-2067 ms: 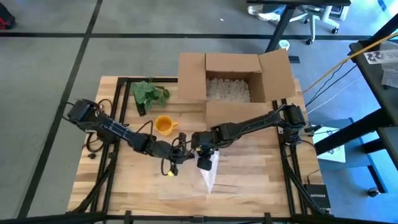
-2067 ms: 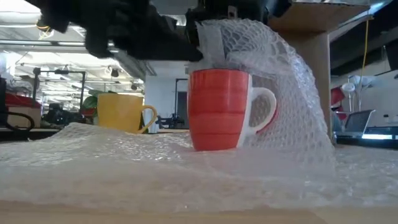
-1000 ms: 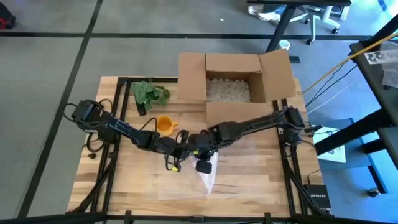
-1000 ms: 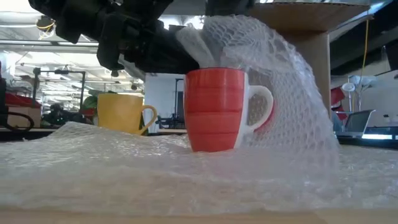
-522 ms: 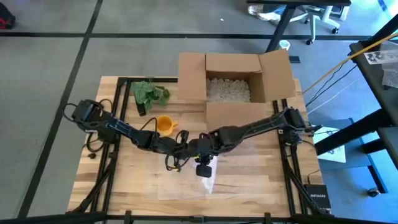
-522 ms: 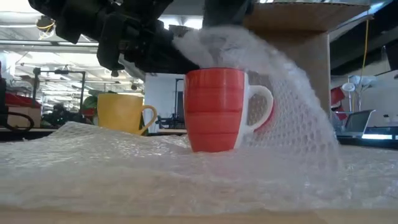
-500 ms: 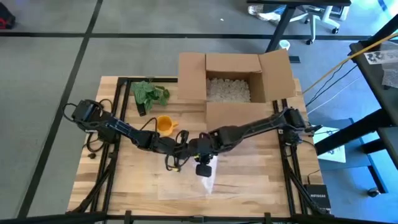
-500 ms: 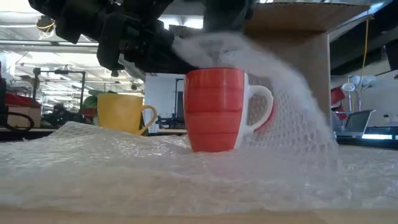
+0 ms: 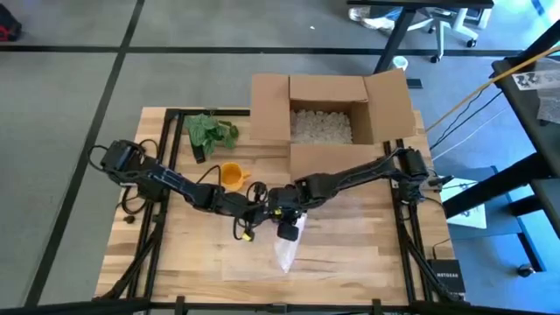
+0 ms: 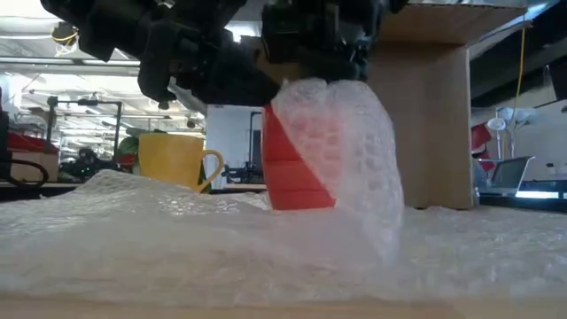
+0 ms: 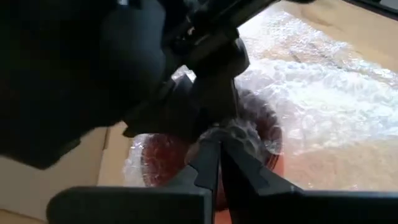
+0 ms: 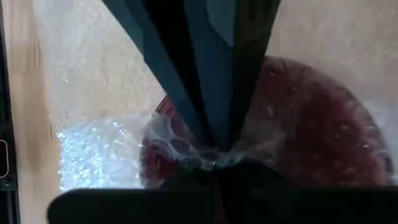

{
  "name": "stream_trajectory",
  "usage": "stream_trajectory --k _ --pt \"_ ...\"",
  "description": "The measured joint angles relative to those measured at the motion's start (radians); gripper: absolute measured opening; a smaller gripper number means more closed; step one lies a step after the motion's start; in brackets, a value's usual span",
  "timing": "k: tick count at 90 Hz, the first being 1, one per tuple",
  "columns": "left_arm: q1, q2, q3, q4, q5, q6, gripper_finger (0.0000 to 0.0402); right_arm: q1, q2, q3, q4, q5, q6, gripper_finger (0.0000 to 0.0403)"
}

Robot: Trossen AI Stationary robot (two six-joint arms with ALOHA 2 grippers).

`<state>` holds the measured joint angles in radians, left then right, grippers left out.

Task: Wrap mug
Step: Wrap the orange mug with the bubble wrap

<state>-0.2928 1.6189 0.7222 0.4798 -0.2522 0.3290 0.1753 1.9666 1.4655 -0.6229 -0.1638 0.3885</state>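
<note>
Red mug (image 10: pixel 297 168): upright, right side draped in bubble wrap (image 10: pixel 350 142).
Right gripper (image 12: pixel 214 152): pinching wrap above the mug.
Left gripper (image 11: pixel 214 152): closed on wrap.

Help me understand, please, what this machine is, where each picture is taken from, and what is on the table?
It is a robot with two dark arms, each ending in a two-finger gripper, working at a wooden table. One picture looks straight down, one looks level across the table top, and two come from cameras on the wrists. On the table lie a sheet of bubble wrap, a red mug standing on it, a yellow mug, a green leafy thing and an open cardboard box. The right gripper is shut on the bubble wrap, drawn over the red mug. The left gripper is shut on the same gathered wrap above the mug.
</note>
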Motion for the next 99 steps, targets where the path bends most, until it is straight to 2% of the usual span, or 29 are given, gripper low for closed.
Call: stream_trajectory --k 23,42,53,73,99 --pt "-0.066 -0.120 0.000 -0.089 -0.060 0.014 0.0000 -0.001 -0.002 -0.032 0.054 -0.056 0.000 0.0000" --pt "-0.112 -0.157 0.001 -0.258 -0.072 -0.087 0.0000 -0.010 -0.001 -0.033 0.095 -0.114 -0.003 0.0000" --pt "-0.110 -0.127 0.001 -0.310 -0.074 -0.135 0.0000 -0.009 0.000 -0.033 0.096 -0.122 -0.002 0.0000" --pt "-0.054 -0.016 0.001 -0.299 -0.072 -0.139 0.0000 -0.007 0.000 -0.034 0.094 -0.144 0.007 0.0000" --pt "-0.006 0.151 0.007 -0.055 -0.015 -0.078 0.0000 -0.003 0.000 -0.034 0.076 -0.193 0.048 0.0000"
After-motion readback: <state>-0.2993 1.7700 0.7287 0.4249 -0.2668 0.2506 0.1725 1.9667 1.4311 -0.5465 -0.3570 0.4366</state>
